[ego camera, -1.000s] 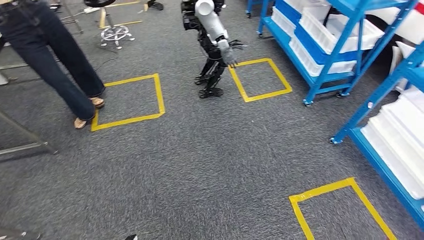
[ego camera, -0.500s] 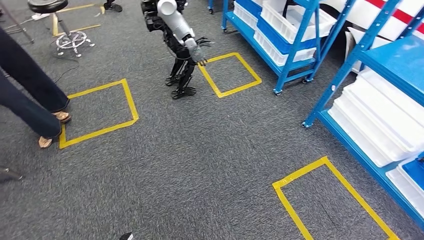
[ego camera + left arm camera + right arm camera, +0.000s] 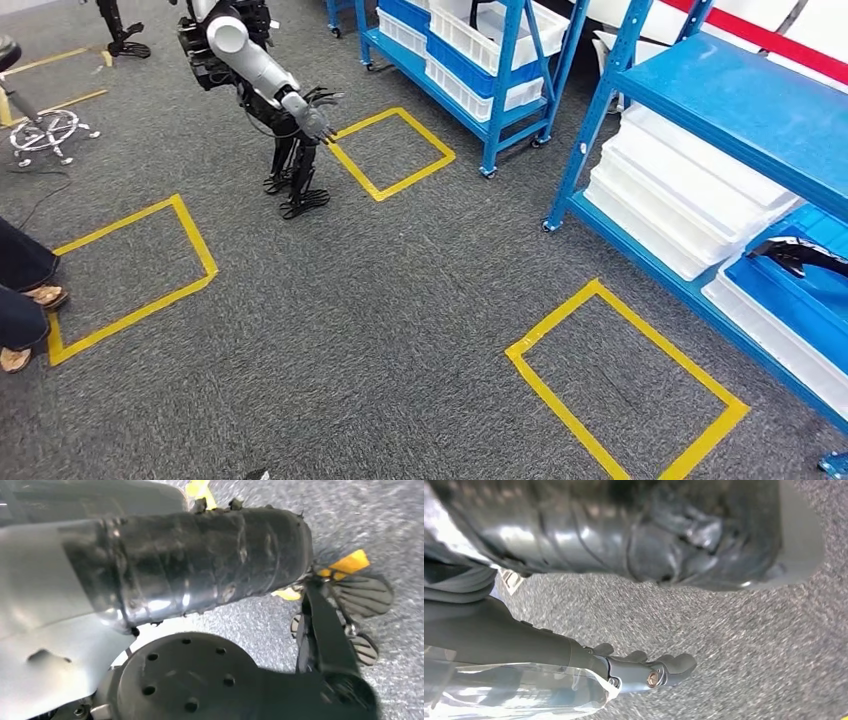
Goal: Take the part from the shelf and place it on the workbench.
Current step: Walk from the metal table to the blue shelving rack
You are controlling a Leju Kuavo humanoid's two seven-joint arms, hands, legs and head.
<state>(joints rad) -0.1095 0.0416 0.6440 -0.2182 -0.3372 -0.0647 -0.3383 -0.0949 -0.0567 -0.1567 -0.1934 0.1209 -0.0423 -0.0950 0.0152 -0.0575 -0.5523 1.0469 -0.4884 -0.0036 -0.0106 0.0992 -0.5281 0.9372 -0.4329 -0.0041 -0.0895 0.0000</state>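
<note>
We look down on a grey carpet marked with squares of yellow tape: one at the lower right, one at the left and one in the upper middle.

A blue shelf rack takes up the right side of the frame, with white trays stacked on its lower level. At the far right edge a dark, elongated item lies on a blue bin in that rack. It may be the part, still on the shelf, but it is too small and too cut off for us to be sure.

A second blue rack with white bins stands at the upper middle. In the upper left another humanoid robot stands just beside the upper tape square, its silver arm stretched out and its fingers spread. A stool's wheeled base sits at the upper left edge, and a person's feet and dark trouser legs show at the left edge, touching the left tape square.

In the right wrist view, our right hand hangs above the carpet. Its dark fingers are curled in, grasping nothing. We cannot tell whether the left hand's fingers are released or clenched.
</note>
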